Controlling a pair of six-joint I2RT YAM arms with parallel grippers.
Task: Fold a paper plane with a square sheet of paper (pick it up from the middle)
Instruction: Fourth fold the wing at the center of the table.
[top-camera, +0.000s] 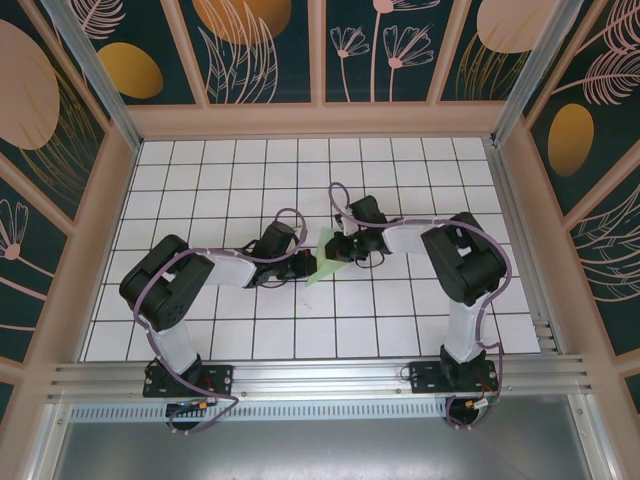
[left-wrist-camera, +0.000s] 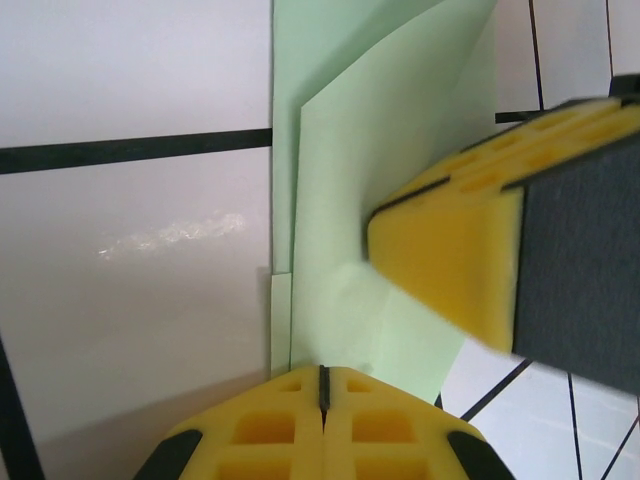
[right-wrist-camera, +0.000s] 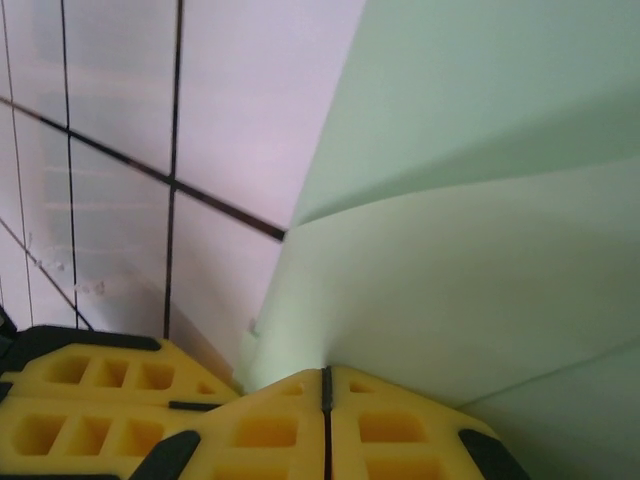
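Mid-task, early-to-middle by my read. Both my grippers meet over the middle of the tiled table (top-camera: 250, 190), with the sheet of paper (top-camera: 325, 258) between them.

My left gripper (left-wrist-camera: 322, 385) is fully closed. In its wrist view the jaws meet in a thin seam, and the paper's lower edge runs right into that seam, so I call it pinched. My right gripper (right-wrist-camera: 326, 385) is closed too: jaws pressed together, the green sheet running under the fingertips, so that one presses on the sheet without pinching it. The two grippers sit just beside each other. One yellow finger (left-wrist-camera: 450, 260) of the right gripper crosses the left wrist view, touching or nearly touching the sheet.

Done so far, as I judge it: the sheet is no longer lying flat and it has at least one fold. From above it looks like a small narrow wedge rather than a full square.

Left to do: there is no slim pointed dart shape and no clean central crease that I can make out. The nose folds, wing folds and final flattening all seem to be ahead.

Look of the sheet: pale mint green, plain, thin. From the left wrist I see two or three overlapping layers with straight offset edges, and a narrow strip pokes out at the lower left. From the right wrist one flap bows over another, with a soft curve rather than a sharp crease. The sheet looks partly raised. I cannot tell whether its lower edge touches the tiles.
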